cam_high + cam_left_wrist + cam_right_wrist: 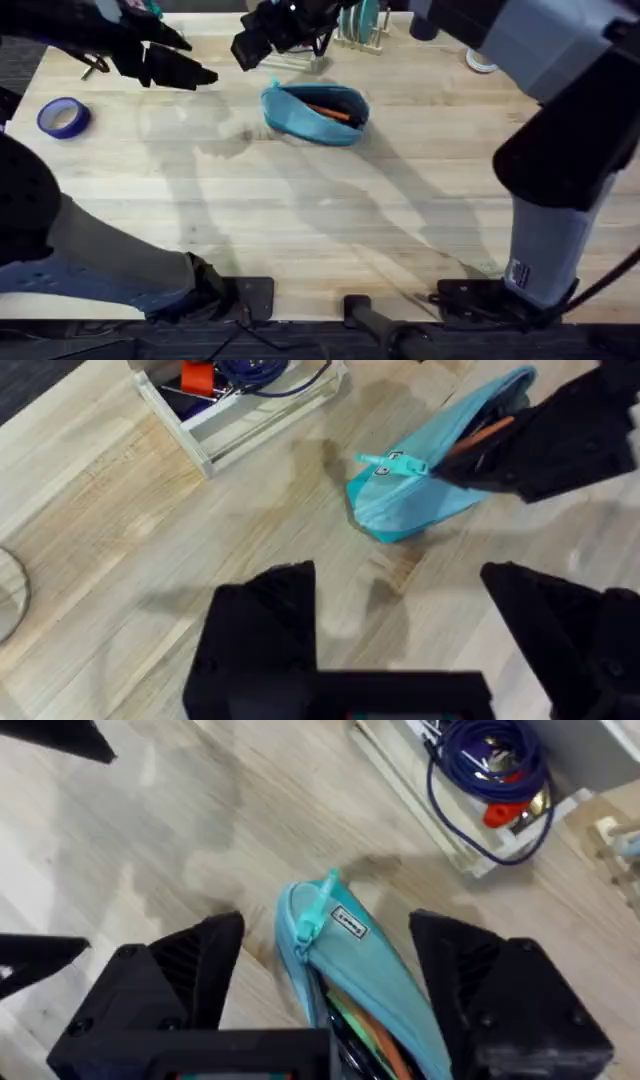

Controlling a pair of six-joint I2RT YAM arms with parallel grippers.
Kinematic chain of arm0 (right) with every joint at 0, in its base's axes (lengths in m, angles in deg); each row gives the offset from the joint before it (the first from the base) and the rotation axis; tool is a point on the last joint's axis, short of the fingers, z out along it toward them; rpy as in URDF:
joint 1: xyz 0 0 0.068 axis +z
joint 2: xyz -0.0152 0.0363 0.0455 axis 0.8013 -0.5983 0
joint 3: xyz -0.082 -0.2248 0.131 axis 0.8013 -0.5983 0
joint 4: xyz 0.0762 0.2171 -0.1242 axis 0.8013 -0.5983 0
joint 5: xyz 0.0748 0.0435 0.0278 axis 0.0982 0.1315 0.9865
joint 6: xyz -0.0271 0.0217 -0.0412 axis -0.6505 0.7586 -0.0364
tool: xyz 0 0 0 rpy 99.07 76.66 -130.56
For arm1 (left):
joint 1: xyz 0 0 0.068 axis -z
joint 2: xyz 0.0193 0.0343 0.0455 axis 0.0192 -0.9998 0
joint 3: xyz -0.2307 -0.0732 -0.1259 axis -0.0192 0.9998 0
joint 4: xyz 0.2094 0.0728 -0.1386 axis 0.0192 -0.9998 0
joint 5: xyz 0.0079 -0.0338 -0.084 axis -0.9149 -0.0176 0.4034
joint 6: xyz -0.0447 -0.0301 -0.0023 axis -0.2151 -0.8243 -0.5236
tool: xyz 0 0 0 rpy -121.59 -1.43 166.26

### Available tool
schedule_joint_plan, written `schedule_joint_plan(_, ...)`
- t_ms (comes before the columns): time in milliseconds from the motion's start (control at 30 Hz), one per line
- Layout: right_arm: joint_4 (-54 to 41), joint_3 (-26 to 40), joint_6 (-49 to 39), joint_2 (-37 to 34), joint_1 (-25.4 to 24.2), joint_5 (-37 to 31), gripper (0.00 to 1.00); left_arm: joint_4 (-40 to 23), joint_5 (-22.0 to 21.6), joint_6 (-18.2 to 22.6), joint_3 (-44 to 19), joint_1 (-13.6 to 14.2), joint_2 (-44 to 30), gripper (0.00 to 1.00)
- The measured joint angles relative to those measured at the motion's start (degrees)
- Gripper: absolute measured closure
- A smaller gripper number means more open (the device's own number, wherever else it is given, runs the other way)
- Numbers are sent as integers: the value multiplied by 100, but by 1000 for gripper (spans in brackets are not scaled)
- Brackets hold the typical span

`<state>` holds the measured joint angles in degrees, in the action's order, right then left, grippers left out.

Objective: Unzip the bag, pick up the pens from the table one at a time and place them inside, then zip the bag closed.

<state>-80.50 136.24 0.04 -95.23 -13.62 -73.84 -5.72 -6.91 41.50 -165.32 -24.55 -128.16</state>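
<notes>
The teal bag point(315, 113) lies on the table point(330, 230) at the back centre, its zipper open. Orange pens point(328, 111) lie inside it. My right gripper point(262, 48) hovers open over the bag's left end. In the right wrist view its fingers point(200, 960) straddle that end of the bag point(350, 970), the zipper pull point(318, 915) sits between them, and the pens point(375, 1035) show in the opening. My left gripper point(190, 58) hangs open and empty to the left of the bag. The left wrist view shows the bag point(420, 495) beyond the gripper point(395, 575).
A blue tape roll point(63, 117) lies at the table's left edge. A white tray with a blue cable point(490, 770) stands behind the bag, also seen as the tray point(240, 420) in the left wrist view. A rack point(365, 30) and a white object point(480, 62) stand at the back.
</notes>
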Motion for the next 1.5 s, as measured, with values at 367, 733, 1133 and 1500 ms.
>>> schedule_joint_plan(367, 294, 11, 24, -531, 21, 61, 5, -1, 0, 0, 4, 0, 0, 6)
schedule_joint_plan(733, 161, 11, 243, -752, 23, 78, 23, -1, 0, 0, 4, 0, 0, 6)
schedule_joint_plan(1133, 178, 13, 346, -750, 91, 251, 862, -1, 1, 0, 4, 0, 0, 6)
schedule_joint_plan(1500, 161, 13, 346, -752, 70, 223, 973, -1, 0, 0, 4, 0, 0, 6)
